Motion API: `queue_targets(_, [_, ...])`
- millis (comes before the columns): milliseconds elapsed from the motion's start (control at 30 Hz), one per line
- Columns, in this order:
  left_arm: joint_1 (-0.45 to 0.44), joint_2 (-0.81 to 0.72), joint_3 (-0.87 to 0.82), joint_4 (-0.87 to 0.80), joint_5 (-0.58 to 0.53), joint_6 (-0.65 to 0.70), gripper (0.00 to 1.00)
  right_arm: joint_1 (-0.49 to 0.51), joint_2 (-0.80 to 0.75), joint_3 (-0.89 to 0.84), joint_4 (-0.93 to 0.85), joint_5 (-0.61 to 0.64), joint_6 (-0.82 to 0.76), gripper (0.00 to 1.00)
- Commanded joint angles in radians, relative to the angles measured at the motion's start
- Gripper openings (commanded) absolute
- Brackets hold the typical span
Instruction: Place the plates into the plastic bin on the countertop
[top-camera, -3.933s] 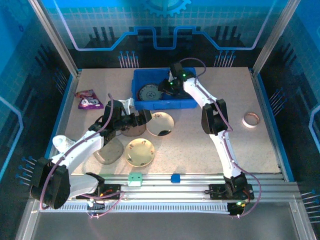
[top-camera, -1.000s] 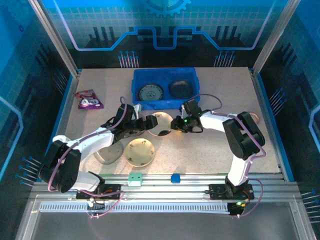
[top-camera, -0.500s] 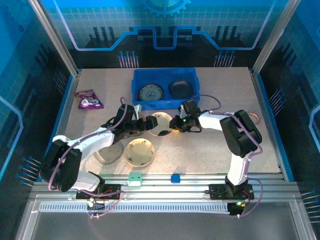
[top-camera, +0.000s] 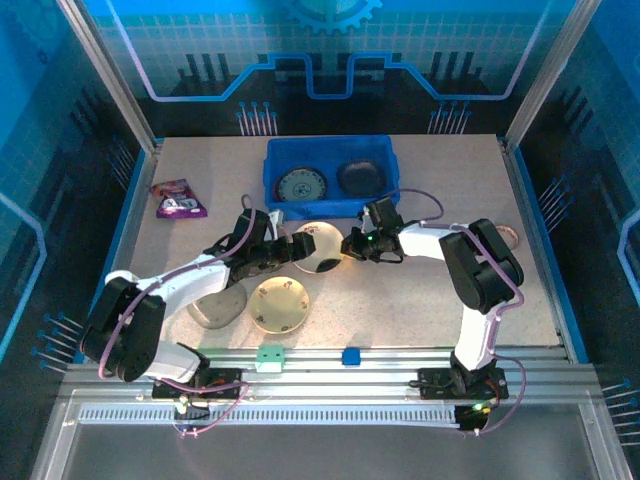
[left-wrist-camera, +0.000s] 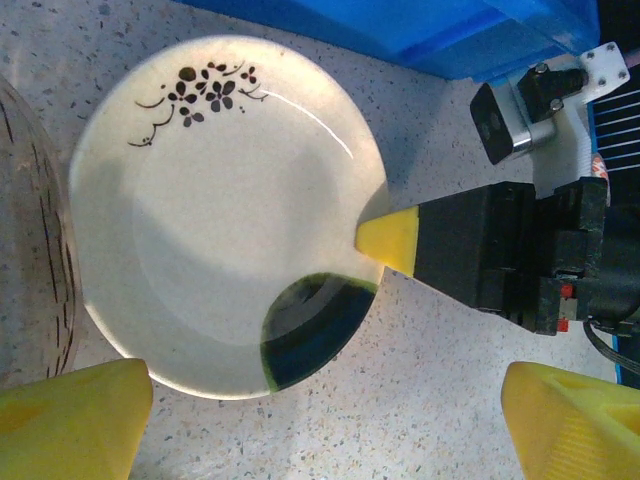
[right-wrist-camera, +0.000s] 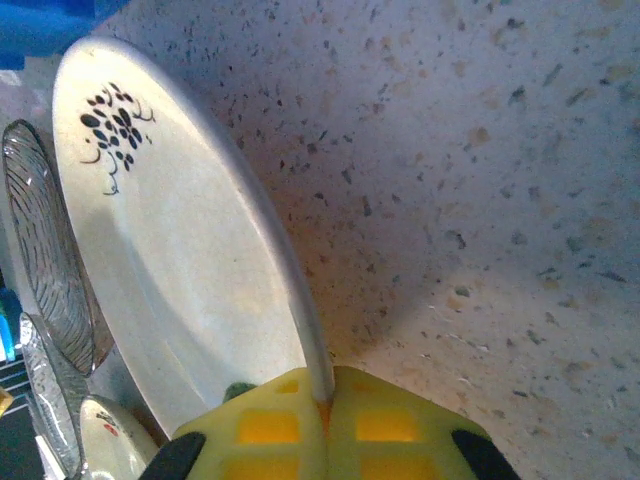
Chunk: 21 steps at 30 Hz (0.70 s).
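Speckled counter (top-camera: 420, 290), near side of plastic bin (top-camera: 330, 207): cream floral plate (left-wrist-camera: 220, 200), rim clamped by right end effector (right-wrist-camera: 325, 400), likely for lifting binward; left end effector (left-wrist-camera: 320, 420) spread apart, hovering above it.

The top external camera sits high behind the arm bases, looking down and forward over the whole countertop (top-camera: 420, 290) as far as the plastic bin (top-camera: 328, 205). The left wrist camera looks almost straight down from close above the cream floral plate (left-wrist-camera: 220, 200), with the left gripper (left-wrist-camera: 325, 418) framing the bottom corners. The right wrist camera lies very near the tabletop, seemingly at a low slant along that plate's rim. All three views share this plate, and the left wrist view also catches the right gripper (left-wrist-camera: 390, 240).
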Motion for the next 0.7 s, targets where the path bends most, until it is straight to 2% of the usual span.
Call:
queue_targets(0, [-0.006, 0.013, -0.008, 0.011, -0.016, 0.025, 0.91, -0.020, -0.020, -0.030, 0.004, -0.007, 0.008, 0.00])
queue_targets(433, [-0.006, 0.033, 0.020, -0.009, -0.024, 0.043, 0.91, -0.091, -0.214, -0.157, -0.047, -0.135, 0.027, 0.00])
queue_targets(667, [-0.006, 0.068, 0.035, 0.013, -0.002, 0.022, 0.88, -0.095, -0.276, -0.215, 0.033, -0.276, 0.061, 0.00])
